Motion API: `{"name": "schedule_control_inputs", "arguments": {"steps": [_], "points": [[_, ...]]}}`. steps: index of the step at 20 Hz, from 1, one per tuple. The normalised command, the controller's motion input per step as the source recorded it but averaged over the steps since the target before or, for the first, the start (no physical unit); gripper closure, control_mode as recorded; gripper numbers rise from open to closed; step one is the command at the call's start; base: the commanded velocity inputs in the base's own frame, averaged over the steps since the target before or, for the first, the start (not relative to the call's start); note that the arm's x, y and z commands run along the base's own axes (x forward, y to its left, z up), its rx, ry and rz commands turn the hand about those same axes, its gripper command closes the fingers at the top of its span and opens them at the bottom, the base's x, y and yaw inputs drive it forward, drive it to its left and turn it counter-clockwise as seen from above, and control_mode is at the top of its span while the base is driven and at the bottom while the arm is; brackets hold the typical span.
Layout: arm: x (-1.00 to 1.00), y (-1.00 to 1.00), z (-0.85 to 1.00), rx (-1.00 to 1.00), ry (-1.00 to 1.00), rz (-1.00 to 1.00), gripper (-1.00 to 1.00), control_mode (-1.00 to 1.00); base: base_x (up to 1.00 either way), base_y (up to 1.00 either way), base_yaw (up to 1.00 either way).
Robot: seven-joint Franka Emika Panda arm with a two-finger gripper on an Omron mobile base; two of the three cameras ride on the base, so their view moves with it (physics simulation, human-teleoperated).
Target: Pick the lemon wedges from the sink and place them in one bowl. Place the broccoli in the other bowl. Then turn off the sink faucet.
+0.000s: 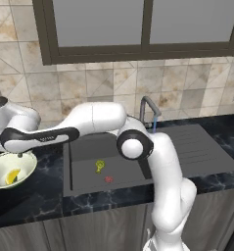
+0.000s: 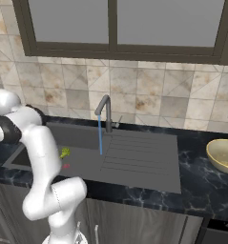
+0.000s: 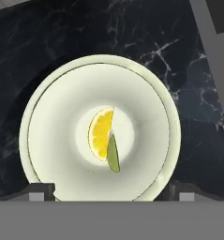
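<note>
Resting in bowl [image 3: 43,117], lemon wedges [image 3: 101,133]

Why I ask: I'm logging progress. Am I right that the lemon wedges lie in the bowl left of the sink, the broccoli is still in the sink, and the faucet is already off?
Not quite: the faucet is still on. The right base view shows a thin blue stream falling into the sink. The rest stands: lemon wedges in the bowl, broccoli in the sink.

Arm [image 1: 138,147] overhangs the sink [image 1: 89,171]; broccoli [image 1: 100,165] stays reachable.
</note>
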Motion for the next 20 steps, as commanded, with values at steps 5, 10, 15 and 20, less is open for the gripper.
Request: {"name": "schedule_control_inputs", "arguments": {"steps": [5,10,15,20], "points": [[-0.28,-0.92,0.06,0.0,0.0,-0.08,-1.0,-1.0,0.0,0.0,0.0],[-0.42,-1.0,-0.14,0.03,0.0,-0.05,-1.0,-1.0,0.0,0.0,0.0],[-0.46,-1.0,-0.01,0.12,-0.01,-0.06,-1.0,-1.0,0.0,0.0,0.0],[-0.31,-1.0,0.19,0.16,0.0,-0.03,-1.0,-1.0,0.0,0.0,0.0]]}}
